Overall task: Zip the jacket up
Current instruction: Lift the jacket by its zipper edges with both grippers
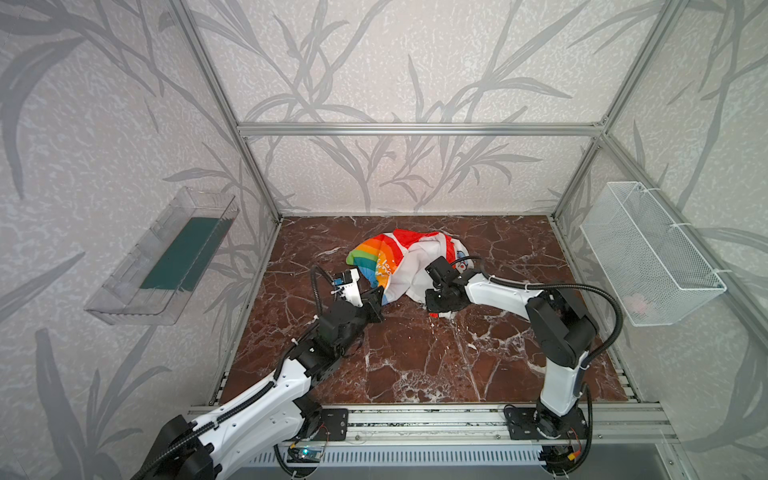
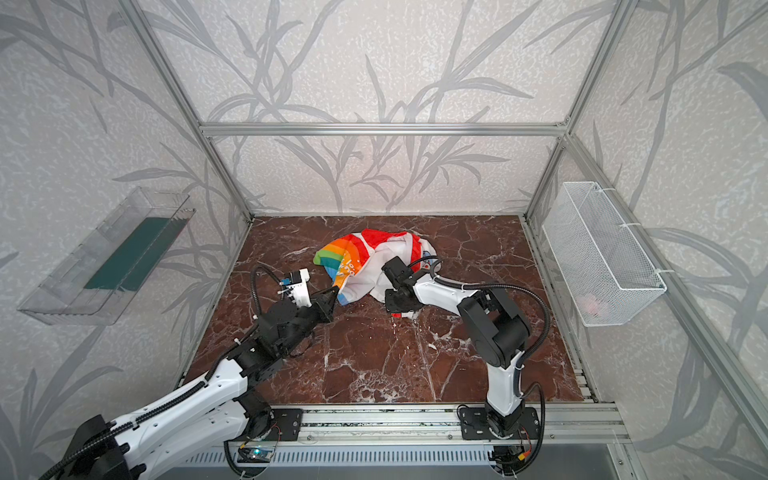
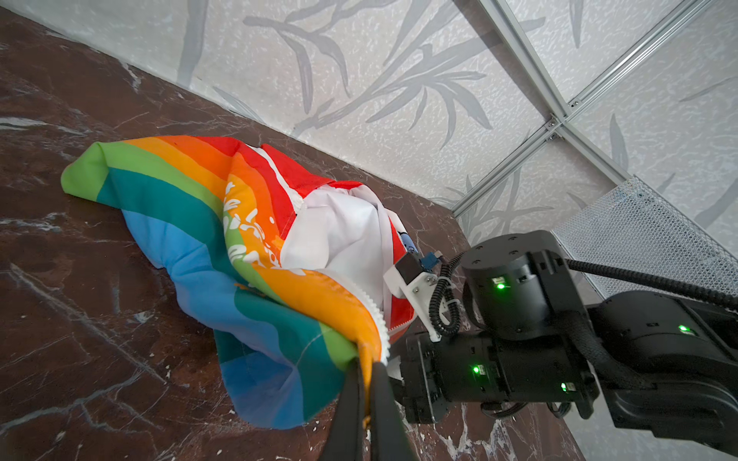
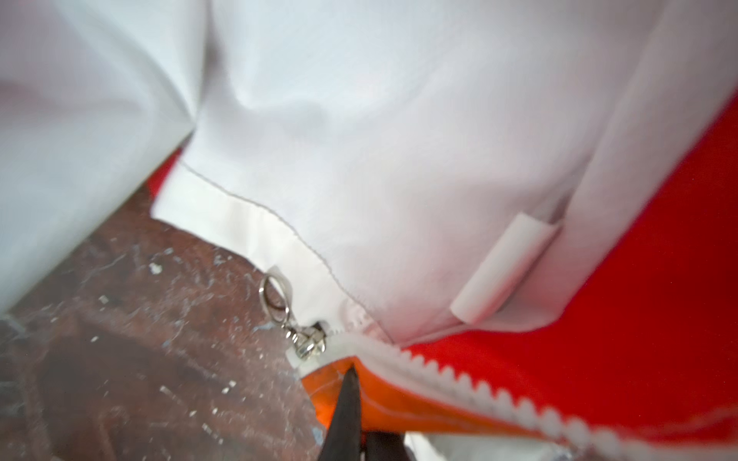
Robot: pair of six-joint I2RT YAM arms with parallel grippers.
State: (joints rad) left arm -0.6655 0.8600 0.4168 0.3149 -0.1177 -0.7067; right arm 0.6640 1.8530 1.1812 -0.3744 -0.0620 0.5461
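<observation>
Gripping jacket (image 1: 399,266), crumpled on desk (image 1: 415,353) at frame centre in both top views: left claw (image 3: 366,369) clenched on rainbow hem, right claw (image 4: 357,403) clenched on orange edge. Ring pull (image 4: 275,297) just beyond right claw tip, untouched, well apart from left claw; open tooth row (image 4: 459,375) runs away from it.

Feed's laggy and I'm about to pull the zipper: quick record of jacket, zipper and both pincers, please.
jacket: crumpled on table, front open
slider: at one end of the teeth, zipper undone
ring pull: free, not gripped
left pincer: shut on jacket edge by the teeth
right pincer: shut on jacket beside slider
</observation>
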